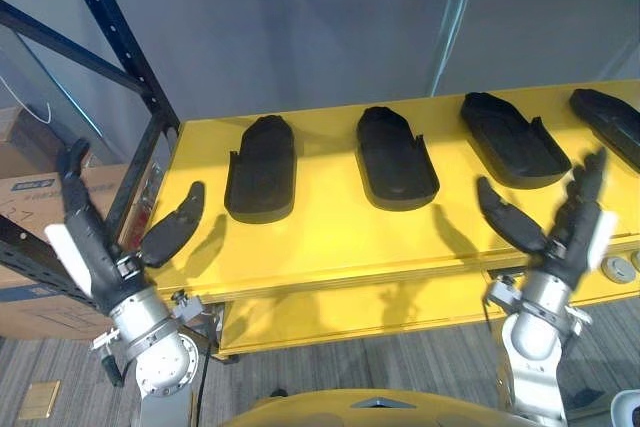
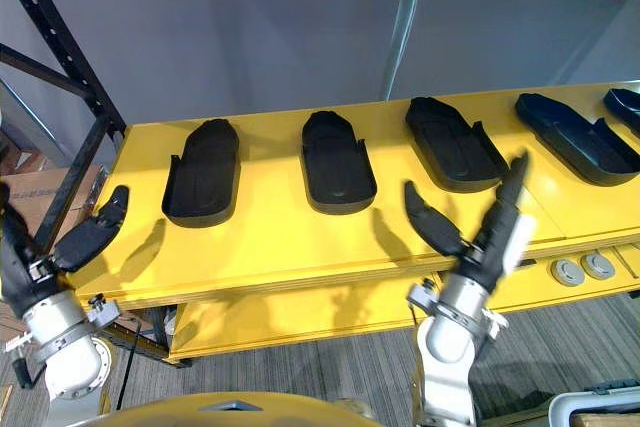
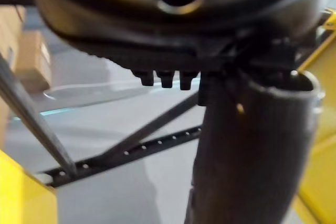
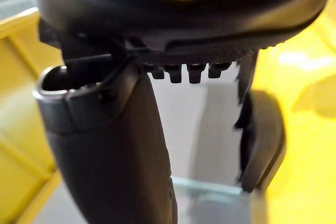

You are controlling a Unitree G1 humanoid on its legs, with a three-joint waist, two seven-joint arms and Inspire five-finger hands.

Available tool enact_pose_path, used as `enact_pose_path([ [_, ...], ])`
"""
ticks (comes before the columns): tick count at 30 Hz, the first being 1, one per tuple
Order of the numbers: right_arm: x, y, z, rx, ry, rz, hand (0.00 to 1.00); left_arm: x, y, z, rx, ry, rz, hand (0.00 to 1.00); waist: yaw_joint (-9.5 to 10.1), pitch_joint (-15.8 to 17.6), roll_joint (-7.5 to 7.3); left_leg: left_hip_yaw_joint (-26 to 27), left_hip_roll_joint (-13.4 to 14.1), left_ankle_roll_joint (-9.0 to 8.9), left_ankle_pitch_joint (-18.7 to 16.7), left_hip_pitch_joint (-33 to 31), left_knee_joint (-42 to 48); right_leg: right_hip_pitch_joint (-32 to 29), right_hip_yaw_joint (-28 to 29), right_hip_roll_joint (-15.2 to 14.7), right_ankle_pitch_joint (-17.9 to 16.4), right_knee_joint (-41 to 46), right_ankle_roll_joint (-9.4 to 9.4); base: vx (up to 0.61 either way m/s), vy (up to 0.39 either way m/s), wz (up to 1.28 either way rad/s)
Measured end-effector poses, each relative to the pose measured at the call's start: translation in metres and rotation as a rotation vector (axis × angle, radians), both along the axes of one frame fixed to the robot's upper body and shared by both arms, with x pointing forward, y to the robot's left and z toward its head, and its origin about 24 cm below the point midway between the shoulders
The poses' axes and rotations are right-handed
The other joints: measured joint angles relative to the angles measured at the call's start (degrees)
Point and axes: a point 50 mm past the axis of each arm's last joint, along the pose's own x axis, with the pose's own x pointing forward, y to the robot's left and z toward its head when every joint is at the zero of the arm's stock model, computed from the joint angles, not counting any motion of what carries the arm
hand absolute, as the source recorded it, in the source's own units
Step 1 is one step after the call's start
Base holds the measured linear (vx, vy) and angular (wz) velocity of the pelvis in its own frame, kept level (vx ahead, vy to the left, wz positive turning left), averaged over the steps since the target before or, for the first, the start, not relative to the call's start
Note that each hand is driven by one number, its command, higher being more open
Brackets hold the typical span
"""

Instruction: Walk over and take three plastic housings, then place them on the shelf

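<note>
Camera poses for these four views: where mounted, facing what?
Left eye view: head, looking down at yellow table and black housings; left hand, right hand open at its front edge.
Right eye view: same head, slightly rightward; shares that whole scene.
Left wrist view: along the left hand's thumb toward the rack.
Right wrist view: along the right hand's thumb over the table.

A yellow table stands on grey carpet before a grey wall; cardboard boxes (partly hidden) sit beside its left end.
</note>
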Motion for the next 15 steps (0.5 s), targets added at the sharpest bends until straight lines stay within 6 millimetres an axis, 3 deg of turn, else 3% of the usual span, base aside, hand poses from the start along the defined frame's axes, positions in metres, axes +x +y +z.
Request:
enact_pose_path([
  [2, -0.024, -0.007, -0.03, -0.013, 0.148, -0.162, 1.0, -0.013, 0.0, -0.019, 0.047, 0.054, 0.136, 1.0, 0.09, 0.2, -0.27, 0.9, 0.2, -0.13, -0.2, 0.4, 0.0, 0.1, 0.2, 0.1, 0.0, 0.0, -0.05, 0.03, 0.0, -0.12],
  [5, -0.048, -0.007, -0.055, 0.043, 0.238, -0.328, 1.0, -0.028, -0.002, -0.031, 0.098, 0.075, 0.237, 1.0, 0.21, 0.5, -0.57, 2.7, 1.1, 0.12, -2.5, 1.0, 1.7, 0.9, 0.7, -0.2, -0.1, 0.1, -0.07, 0.0, 0.008, -0.15],
  [8, -0.066, -0.009, -0.072, 0.07, 0.314, -0.441, 1.0, -0.03, -0.007, -0.032, 0.175, 0.051, 0.257, 1.0, 0.2, 0.5, -0.98, 7.2, 2.4, -0.33, -3.9, 1.0, 4.1, 1.5, 0.6, -0.6, -0.3, 0.3, 0.0, 0.0, 0.009, -0.03],
  [11, -0.082, -0.008, -0.091, 0.114, 0.393, -0.51, 1.0, -0.031, -0.008, -0.034, 0.194, 0.045, 0.265, 1.0, 0.26, 0.5, -1.27, 8.3, 2.7, -0.48, -4.1, 1.0, 4.5, 1.5, 0.5, -0.8, -0.4, 0.9, 0.06, 0.0, 0.0, 0.0],
  [15, -0.104, 0.0, -0.113, 0.228, 0.483, -0.602, 1.0, -0.032, -0.016, -0.051, 0.161, 0.123, 0.211, 1.0, 0.31, 0.4, -1.24, 10.5, 3.5, -0.54, -4.0, 1.0, 4.9, 1.6, 0.0, -0.8, -0.6, 1.0, 0.14, 0.01, -0.009, 0.06],
])
